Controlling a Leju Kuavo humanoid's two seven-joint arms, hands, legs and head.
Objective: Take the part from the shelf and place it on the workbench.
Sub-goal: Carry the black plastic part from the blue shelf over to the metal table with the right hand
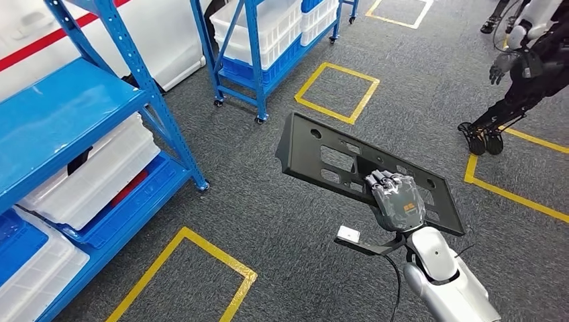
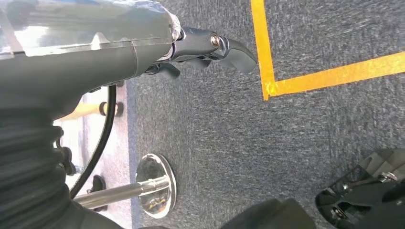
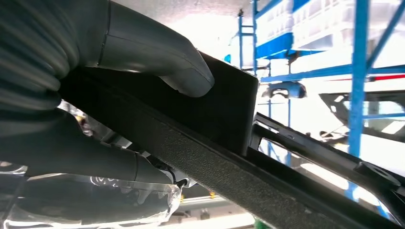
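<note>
While the blue shelf [image 1: 74, 114] with its white bins [image 1: 94, 171] stands off to the robot's left, the dark flat part [image 1: 335, 157] is up in the air over the grey carpet [image 1: 268, 221] and its yellow floor markings [image 1: 339, 90] — clear of the shelf. Right hand [image 1: 396, 201] has it, fingers [image 1: 382, 180] clamped over one edge and thumb [image 3: 157, 57] pressed on its face; left hand [image 2: 143, 52] hangs over the carpet — its fingers [image 2: 234, 50] curled in, holding nothing.

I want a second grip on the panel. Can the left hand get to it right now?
Probably not yet. The left hand hangs low over the carpet, holding nothing, while the right hand holds the black panel out front; the arm would have to rise first.
</note>
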